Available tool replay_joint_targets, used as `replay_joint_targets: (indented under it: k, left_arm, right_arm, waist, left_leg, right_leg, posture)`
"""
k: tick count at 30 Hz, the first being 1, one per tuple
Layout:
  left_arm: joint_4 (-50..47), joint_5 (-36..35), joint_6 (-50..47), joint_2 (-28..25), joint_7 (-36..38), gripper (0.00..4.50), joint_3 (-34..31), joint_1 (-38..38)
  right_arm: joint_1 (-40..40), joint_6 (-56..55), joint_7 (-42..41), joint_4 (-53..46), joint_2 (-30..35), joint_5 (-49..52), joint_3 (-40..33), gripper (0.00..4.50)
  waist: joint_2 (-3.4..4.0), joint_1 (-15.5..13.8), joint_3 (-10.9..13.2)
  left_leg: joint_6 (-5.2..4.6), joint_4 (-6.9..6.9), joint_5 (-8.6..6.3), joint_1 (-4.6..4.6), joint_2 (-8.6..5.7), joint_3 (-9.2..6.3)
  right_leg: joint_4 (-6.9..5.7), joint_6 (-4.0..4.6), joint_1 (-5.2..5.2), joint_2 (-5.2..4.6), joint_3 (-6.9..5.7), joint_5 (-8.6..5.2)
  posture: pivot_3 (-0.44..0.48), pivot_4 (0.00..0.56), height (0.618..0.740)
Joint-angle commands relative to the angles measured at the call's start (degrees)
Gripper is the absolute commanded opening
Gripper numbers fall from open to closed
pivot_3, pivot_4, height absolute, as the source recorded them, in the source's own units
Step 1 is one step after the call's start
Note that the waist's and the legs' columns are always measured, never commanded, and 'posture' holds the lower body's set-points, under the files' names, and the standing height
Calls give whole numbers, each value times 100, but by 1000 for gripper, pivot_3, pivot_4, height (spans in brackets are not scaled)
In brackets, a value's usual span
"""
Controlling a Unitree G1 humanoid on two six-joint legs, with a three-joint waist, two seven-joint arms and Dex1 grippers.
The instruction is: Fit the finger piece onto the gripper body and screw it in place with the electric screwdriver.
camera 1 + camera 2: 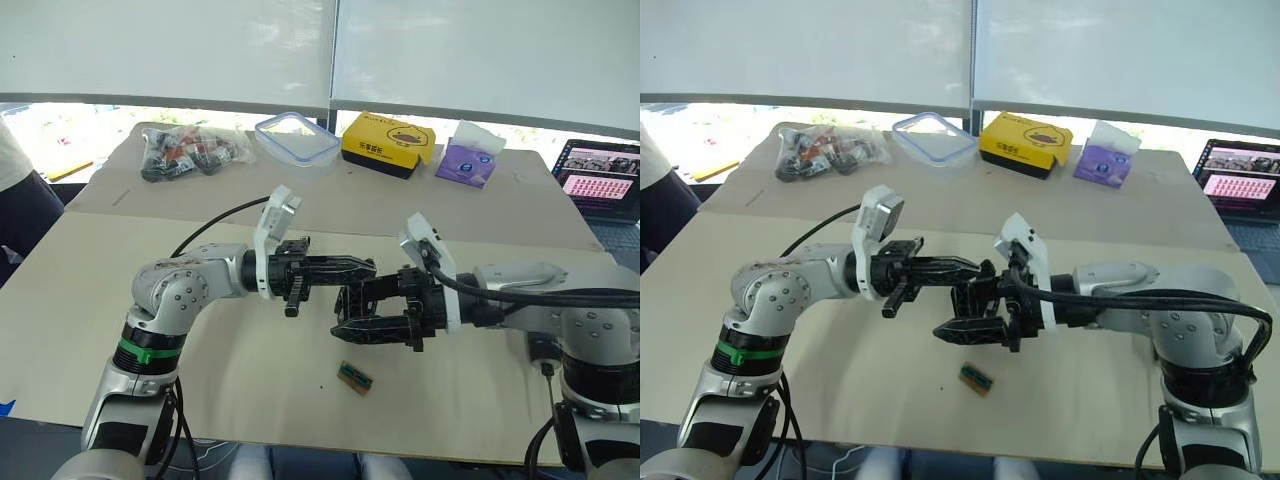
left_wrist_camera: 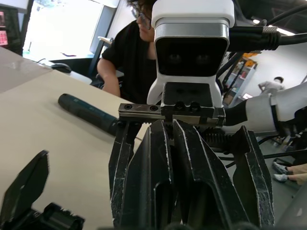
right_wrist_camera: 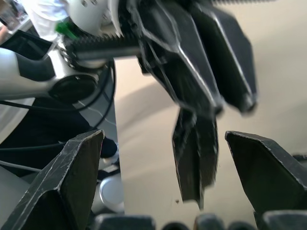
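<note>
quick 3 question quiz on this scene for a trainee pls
1. True or false: the right gripper is shut.
2. Which thing lies on the table closest to its near edge? A) a spoon B) the green-brown block C) a cup
3. Fill in: the screwdriver is not held; it lies on the ____.

Key: 1 false, its fingers stand wide apart. 2 B. 3 table.
</note>
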State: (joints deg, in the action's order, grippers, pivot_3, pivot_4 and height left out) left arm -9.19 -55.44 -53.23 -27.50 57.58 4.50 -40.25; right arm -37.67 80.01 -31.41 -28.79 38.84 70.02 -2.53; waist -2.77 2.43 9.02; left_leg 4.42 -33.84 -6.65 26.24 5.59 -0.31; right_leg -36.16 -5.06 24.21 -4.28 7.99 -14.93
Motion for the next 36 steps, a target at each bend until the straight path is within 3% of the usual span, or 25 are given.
replay_joint_targets:
  k: [1,3,12,16,19,21,24,26,30,36]
  left_arm:
    - [-200,155,265,14,200,0,-3,4]
    - [-233,202,257,-14,268,0,12,49]
    - [-468,232,197,-28,365,0,70,224]
    - [-581,46,29,-13,344,0,38,295]
    - [-586,-161,-40,43,206,1148,-188,314]
    - [-545,40,189,-197,441,2036,-281,381]
    - [-223,938,1268,-692,988,3683,-277,566]
    - [278,1790,2564,-1008,1599,4500,-100,738]
    - [1475,3203,4739,-1271,2412,4500,435,911]
    - [2685,4016,5684,-499,2112,4500,826,808]
  right_arm:
    - [-55,60,132,-33,45,181,-32,4238]
    - [-38,63,179,-30,36,241,-38,3697]
    - [142,-27,148,-100,138,262,-17,489]
    - [251,-183,50,-221,195,175,17,383]
    - [496,-579,-211,-470,257,-60,-20,383]
    - [715,-826,-339,-581,326,-145,-139,383]
    - [1177,-1451,-793,-767,423,-304,-473,383]
    - [1586,-1967,-1150,-853,437,-461,-761,383]
    - [2267,-2753,-1486,-911,646,-1202,-861,383]
    - [3076,-4476,-2026,-753,168,-2193,-943,383]
  waist:
    - [0,-2,0]
    - [0,-1,0]
    - [1,3,0]
    - [0,1,0]
    - [0,-1,0]
    - [0,-2,0]
    - [2,23,0]
    - [2,2,0]
    - [2,-34,0]
    - [1,-166,-1]
  left_leg:
    - [0,0,0,2,0,0]
    - [0,0,0,2,0,0]
    - [-1,-4,1,2,0,-1]
    - [-1,-5,1,2,0,-2]
    - [-1,-5,1,3,0,-2]
    - [-1,-6,1,3,0,-2]
    - [-1,-4,1,1,0,-3]
    - [-1,-4,1,0,0,-3]
    - [-1,-8,1,0,0,-3]
    - [0,-13,1,9,0,-2]
  right_leg:
    - [0,-1,1,0,0,0]
    - [0,-14,2,0,0,8]
    - [-1,-29,2,0,0,17]
    - [-2,-30,0,1,0,17]
    - [-2,-33,1,1,0,16]
    - [-2,-37,0,1,0,14]
    - [-3,-37,3,3,0,14]
    - [-3,-31,2,3,-1,16]
    - [7,7,-5,0,-1,-2]
    - [6,-6,-4,-1,-4,-7]
  posture:
    - [0,150,740]
    - [0,150,740]
    - [0,150,740]
    - [0,150,740]
    - [0,150,740]
    - [0,150,740]
    - [0,150,740]
    - [0,150,740]
    - [0,150,740]
    - [0,150,740]
